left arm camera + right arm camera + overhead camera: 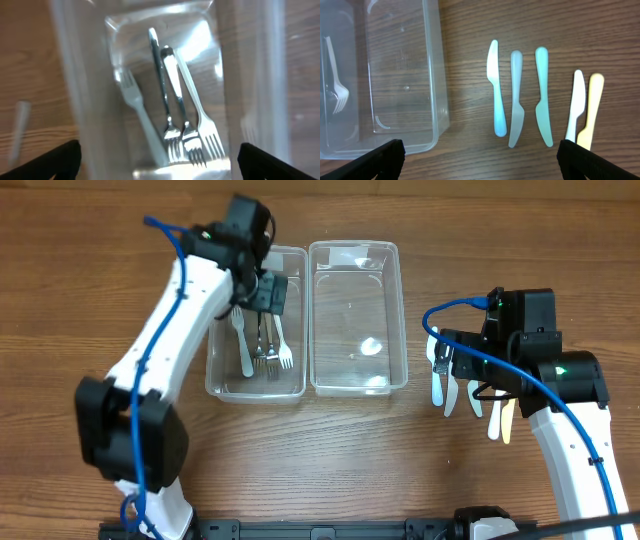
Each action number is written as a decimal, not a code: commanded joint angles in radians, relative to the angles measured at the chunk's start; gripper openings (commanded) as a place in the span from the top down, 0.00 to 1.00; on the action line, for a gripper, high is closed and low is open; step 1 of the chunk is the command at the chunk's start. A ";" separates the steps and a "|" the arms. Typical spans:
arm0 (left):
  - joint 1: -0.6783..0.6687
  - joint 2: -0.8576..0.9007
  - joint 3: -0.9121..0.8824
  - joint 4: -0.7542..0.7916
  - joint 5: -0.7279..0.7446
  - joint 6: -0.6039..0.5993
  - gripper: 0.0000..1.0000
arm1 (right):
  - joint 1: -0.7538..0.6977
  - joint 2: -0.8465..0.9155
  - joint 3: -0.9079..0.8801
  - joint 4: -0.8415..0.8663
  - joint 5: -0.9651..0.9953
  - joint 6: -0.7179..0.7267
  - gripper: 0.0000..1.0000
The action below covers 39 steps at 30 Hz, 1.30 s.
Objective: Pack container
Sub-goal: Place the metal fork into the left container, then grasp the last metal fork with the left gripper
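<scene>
Two clear plastic containers stand side by side. The left container holds several forks, metal and plastic, seen close in the left wrist view. The right container holds no cutlery. My left gripper hovers open and empty over the left container; its fingertips frame the forks. Several plastic knives lie on the table right of the containers, clear in the right wrist view. My right gripper is open and empty above them.
The wooden table surrounds the containers. The right container's corner lies left of the knives in the right wrist view. A yellow knife lies farthest right, touching a white one.
</scene>
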 commanded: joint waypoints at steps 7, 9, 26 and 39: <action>0.446 -0.245 0.049 -0.233 0.174 0.438 0.00 | -0.002 -0.001 0.028 0.007 -0.005 -0.001 0.00; 0.512 -0.212 0.011 -0.203 0.183 0.454 0.00 | -0.002 -0.001 0.028 0.006 -0.005 -0.001 0.00; 0.617 0.224 -0.117 -0.058 0.104 0.574 0.00 | -0.002 -0.001 0.028 0.007 -0.004 -0.004 0.00; 0.669 0.311 -0.206 0.055 0.049 0.468 0.00 | -0.002 -0.001 0.028 0.014 -0.004 -0.004 0.00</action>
